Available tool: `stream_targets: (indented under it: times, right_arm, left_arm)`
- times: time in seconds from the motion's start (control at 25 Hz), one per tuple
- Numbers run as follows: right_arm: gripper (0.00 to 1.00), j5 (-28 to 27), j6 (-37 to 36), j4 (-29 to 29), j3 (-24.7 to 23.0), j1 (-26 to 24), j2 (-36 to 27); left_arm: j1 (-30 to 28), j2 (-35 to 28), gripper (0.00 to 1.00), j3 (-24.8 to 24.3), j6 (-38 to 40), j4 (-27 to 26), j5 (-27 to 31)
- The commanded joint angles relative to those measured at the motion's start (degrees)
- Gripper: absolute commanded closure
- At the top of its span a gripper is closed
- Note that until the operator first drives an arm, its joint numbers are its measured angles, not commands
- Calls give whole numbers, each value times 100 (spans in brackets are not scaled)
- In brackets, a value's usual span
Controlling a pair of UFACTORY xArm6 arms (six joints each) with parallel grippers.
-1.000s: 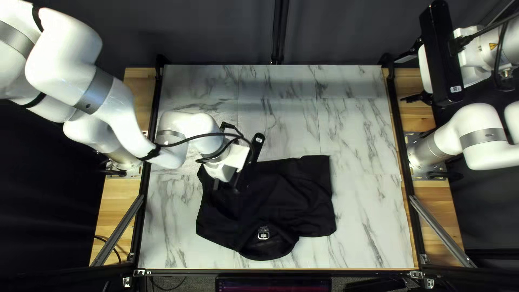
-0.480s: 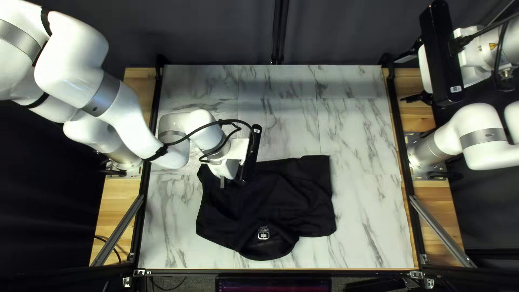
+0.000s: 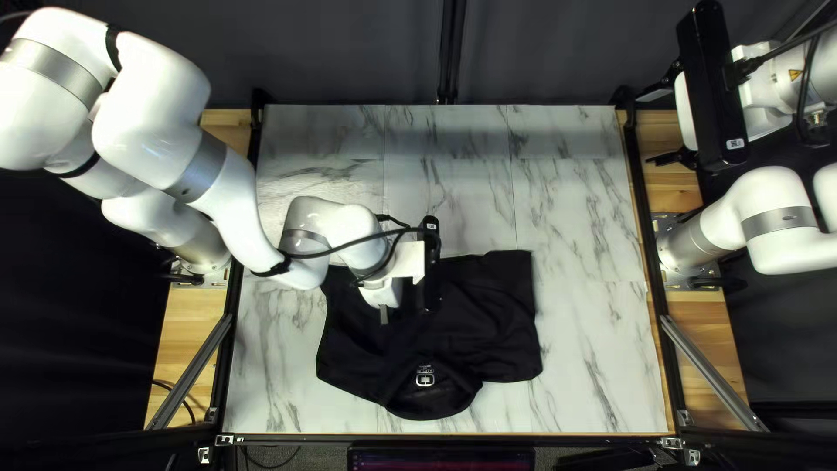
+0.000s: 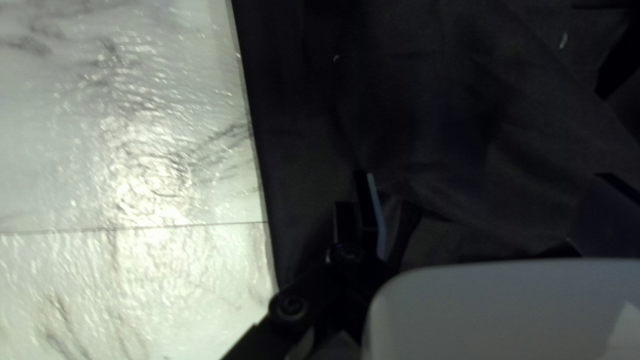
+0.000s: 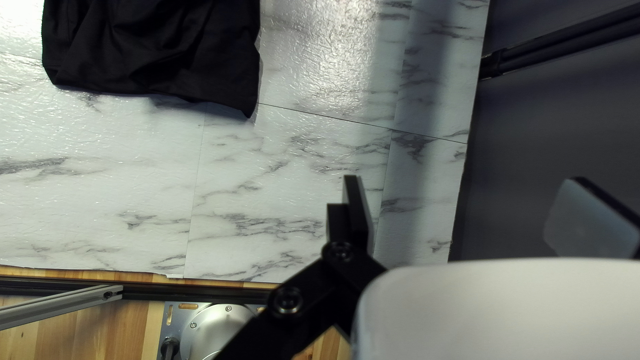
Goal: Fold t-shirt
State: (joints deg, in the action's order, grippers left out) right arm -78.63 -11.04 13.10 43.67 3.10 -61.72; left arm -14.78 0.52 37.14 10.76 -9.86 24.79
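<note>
Shirt (image 3: 475, 305) lies toward bench's (image 3: 584, 218) near edge; left gripper (image 3: 401, 316) over it, right gripper (image 3: 647, 127) by far right corner, both spread.

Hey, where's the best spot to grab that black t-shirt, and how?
Probably the black t-shirt's far right corner in the top left view, with the open right gripper coming from the right. That corner juts out over bare tabletop. The cloth lies low, so I'd slide one finger under its edge and pinch.
</note>
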Motion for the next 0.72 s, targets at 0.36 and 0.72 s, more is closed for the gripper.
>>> stream_targets:
  times: [0.36, 0.72]
  right_arm:
    - [0, 0, 0, 0, 0, 0, 0]
    - [0, 0, 0, 0, 0, 0, 0]
  left_arm:
    - [288, 370, 0, -82, -632, -1196, -439]
    - [-75, 624, 9, -222, -1217, -2300, -882]
